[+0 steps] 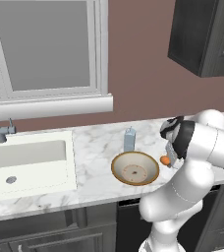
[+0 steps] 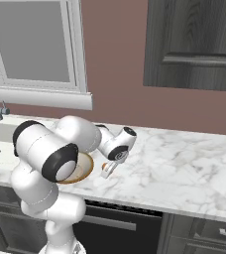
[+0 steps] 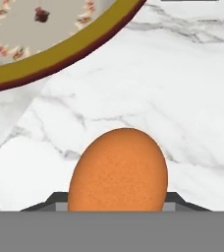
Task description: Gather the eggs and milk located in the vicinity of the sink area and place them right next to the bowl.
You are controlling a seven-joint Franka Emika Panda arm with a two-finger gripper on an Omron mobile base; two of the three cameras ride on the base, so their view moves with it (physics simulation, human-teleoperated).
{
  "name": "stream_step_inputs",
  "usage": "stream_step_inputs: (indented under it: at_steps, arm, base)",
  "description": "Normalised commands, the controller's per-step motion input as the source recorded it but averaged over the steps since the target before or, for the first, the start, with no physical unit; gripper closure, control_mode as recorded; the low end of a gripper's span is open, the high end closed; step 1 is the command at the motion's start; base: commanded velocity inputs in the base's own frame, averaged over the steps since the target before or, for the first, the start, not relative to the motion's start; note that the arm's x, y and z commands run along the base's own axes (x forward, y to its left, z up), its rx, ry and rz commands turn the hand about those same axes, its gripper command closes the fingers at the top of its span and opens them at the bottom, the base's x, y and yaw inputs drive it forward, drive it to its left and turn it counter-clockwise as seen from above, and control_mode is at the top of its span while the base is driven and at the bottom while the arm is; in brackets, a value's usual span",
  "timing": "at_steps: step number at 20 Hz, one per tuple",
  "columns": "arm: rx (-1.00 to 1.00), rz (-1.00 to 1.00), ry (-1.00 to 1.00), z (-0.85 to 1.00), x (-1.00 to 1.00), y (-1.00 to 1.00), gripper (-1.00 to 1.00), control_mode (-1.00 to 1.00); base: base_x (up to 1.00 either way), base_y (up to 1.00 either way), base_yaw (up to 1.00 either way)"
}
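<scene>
Marble counter (image 1: 99, 147) under pincer (image 3: 117, 209) clamped around egg (image 3: 118, 171), beside bowl (image 3: 60, 59).

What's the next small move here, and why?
Probably lower a little and open. The gripper is shut on the egg, beside the bowl on its side away from the sink, above bare counter. The milk already stands by the bowl's far rim.

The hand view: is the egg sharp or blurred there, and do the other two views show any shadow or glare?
Hand view: the egg looks sharp, its speckles clear, and so does the bowl rim. Left base view: soft even light, no glare on the counter, faint shading inside the sink. Right base view: a weak shadow under the gripper.
</scene>
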Motion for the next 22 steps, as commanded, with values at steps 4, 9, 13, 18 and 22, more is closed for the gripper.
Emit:
stream_step_inputs:
  at_steps: [4, 9, 13, 18, 22]
  arm:
    - [0.0, 0.03, -0.01, -0.08, 0.0, 0.21, 1.0, -1.0]
    - [0.0, 0.03, -0.01, -0.11, 0.0, 0.21, 1.0, -1.0]
    - [0.0, 0.04, -0.01, -0.14, 0.0, 0.29, 1.0, -1.0]
    - [0.0, 0.04, 0.0, -0.15, 0.0, 0.3, 1.0, -1.0]
    - [0.0, 0.04, 0.0, -0.15, 0.0, 0.26, 1.0, -1.0]
  base:
    - [0.0, 0.0, 0.0]
    - [0.0, 0.0, 0.0]
    - [0.0, 0.0, 0.0]
    - [0.0, 0.0, 0.0]
    - [0.0, 0.0, 0.0]
